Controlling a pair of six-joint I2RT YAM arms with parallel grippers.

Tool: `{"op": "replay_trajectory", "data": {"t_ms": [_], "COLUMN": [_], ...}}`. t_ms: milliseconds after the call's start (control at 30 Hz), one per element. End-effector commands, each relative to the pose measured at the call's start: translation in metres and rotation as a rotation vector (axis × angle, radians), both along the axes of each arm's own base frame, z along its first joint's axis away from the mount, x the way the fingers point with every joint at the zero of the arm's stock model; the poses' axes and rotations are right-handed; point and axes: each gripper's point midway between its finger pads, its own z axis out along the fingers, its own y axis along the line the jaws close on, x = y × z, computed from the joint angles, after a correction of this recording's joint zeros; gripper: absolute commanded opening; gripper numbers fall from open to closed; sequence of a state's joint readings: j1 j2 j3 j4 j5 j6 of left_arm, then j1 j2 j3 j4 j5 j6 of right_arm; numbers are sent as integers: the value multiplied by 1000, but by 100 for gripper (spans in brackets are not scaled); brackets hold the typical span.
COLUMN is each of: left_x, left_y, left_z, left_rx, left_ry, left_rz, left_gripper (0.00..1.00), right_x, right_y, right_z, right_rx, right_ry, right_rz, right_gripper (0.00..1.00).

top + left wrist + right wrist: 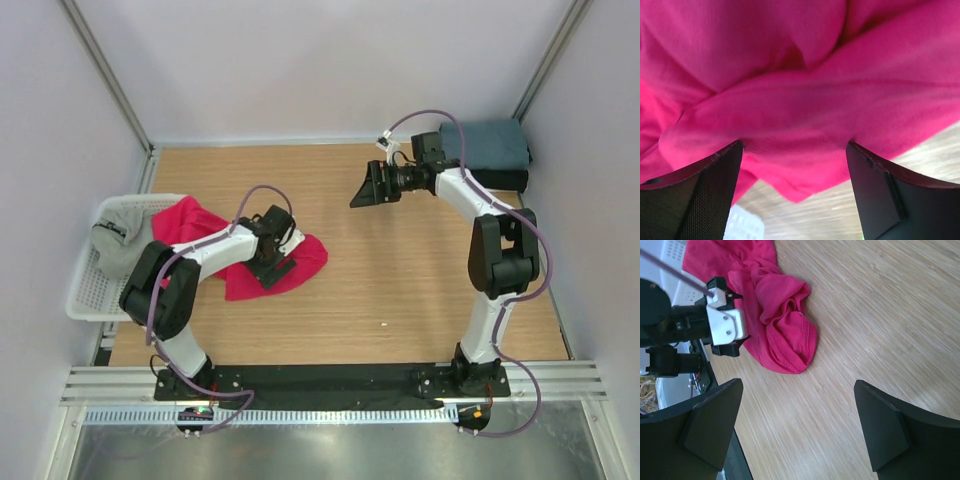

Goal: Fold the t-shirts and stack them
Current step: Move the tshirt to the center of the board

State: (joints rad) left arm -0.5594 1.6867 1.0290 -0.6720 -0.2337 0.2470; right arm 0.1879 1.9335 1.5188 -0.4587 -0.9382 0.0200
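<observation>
The crimson-red t-shirt [305, 262] lies crumpled on the wooden table, one end trailing into the basket. My left gripper [272, 262] is down on it. In the left wrist view the red t-shirt [805, 90] fills the frame, and a bunched fold sits between the wide-apart fingers of the left gripper [794, 145], which is open. A light grey t-shirt [120, 238] lies in the basket. A slate-blue t-shirt [490, 145] lies folded at the back right on a black one [505, 181]. My right gripper [365, 188] hovers open over bare wood, away from the red t-shirt [785, 325]; in its wrist view the right gripper [797, 385] holds nothing.
A white mesh basket [85, 295] stands at the table's left edge. White walls and metal rails close in the back and sides. The left arm's wrist [722, 322] shows in the right wrist view beside the red cloth.
</observation>
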Motion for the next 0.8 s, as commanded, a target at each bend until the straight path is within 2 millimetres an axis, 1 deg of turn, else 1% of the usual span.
{"op": "replay_trajectory", "data": {"t_ms": [0,67,100,133,167,200,233,267,300,433,467,500,533,567,600,633,667,700,733,767], "left_x": [16,11,10,8,2,-1,1,-5,-4,7,13,14,10,10,15,6,3,7,-6,-10], "left_y": [-22,-25,-32,-34,-38,-41,-46,-51,-56,-82,-97,-104,-119,-128,-142,-157,-167,-181,-193,-202], "left_z": [5,3,0,-1,-2,-3,-4,-3,0,21,33,39,46,51,66,72,75,89,92,98], "left_rx": [-143,-190,-222,-236,-256,-266,-283,-311,-334,-404,-417,-424,-424,-424,-444,-447,-449,-469,-461,-465], "left_ry": [38,107,145,171,217,240,262,297,301,255,224,208,197,185,152,153,153,126,146,145], "left_rz": [-6,-5,-16,-18,-32,-38,-40,-32,-30,-61,-101,-117,-161,-183,-212,-254,-275,-302,-340,-360], "left_gripper": [84,82,75,68,57,29,18,10,0,0,0,0,0,0,0,0,0,0,0,0], "right_x": [-9,-9,-9,-9,-9,-9,-10,-10,-9,-6,-5,-3,-1,0,2,5,5,7,9,9], "right_y": [-1,-1,-2,-3,-2,-2,-2,-3,-4,-12,-16,-21,-23,-27,-29,-34,-37,-39,-43,-45], "right_z": [30,33,37,36,37,37,38,39,39,43,44,44,44,43,43,42,40,37,35,33], "right_rx": [17,13,15,14,15,14,13,13,11,3,2,-1,-6,-10,-13,-15,-18,-21,-24,-23], "right_ry": [-83,-95,-105,-104,-106,-107,-107,-113,-116,-135,-139,-142,-144,-143,-142,-142,-138,-131,-126,-121], "right_rz": [34,33,32,31,34,33,34,36,33,16,7,-6,-15,-25,-33,-48,-55,-61,-73,-76], "right_gripper": [100,100,100,100,100,100,100,100,100,100,100,100,100,100,100,100,100,100,100,100]}}
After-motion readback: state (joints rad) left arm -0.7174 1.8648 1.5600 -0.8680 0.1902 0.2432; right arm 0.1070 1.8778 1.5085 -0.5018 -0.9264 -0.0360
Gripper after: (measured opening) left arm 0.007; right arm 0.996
